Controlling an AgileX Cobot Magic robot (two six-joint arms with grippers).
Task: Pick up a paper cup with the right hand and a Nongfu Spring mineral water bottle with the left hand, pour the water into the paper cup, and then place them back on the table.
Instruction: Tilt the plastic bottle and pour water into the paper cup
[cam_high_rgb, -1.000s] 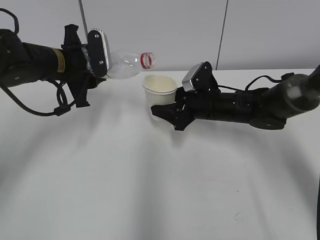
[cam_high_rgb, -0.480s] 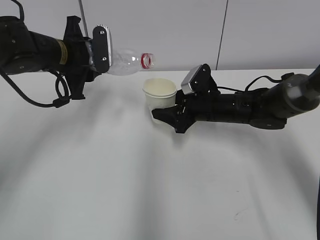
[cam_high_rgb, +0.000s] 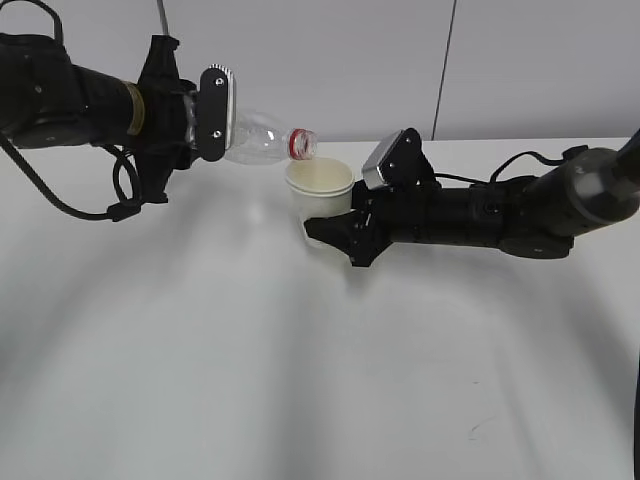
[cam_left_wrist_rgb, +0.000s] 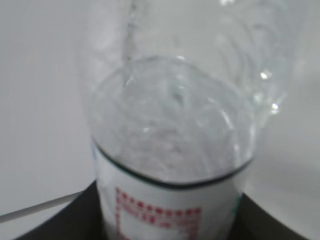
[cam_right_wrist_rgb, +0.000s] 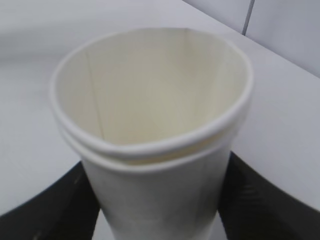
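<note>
Since the earlier frame, the left hand (cam_high_rgb: 205, 125) has tipped its clamped Nongfu Spring mineral water bottle (cam_high_rgb: 262, 142) mouth-down over the paper cup (cam_high_rgb: 320, 190). The right hand (cam_high_rgb: 335, 228) grips this cup upright above the table (cam_high_rgb: 300, 380), positioned to catch the pour.

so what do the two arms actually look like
Both are black, tube-shaped arms ending in a black two-finger pincer. The left arm has a brass-coloured ring, loose black cables looping beneath it, and a grey-white box with screws at the wrist. The right arm carries a tilted grey-white box and a black cable along its top.
</note>
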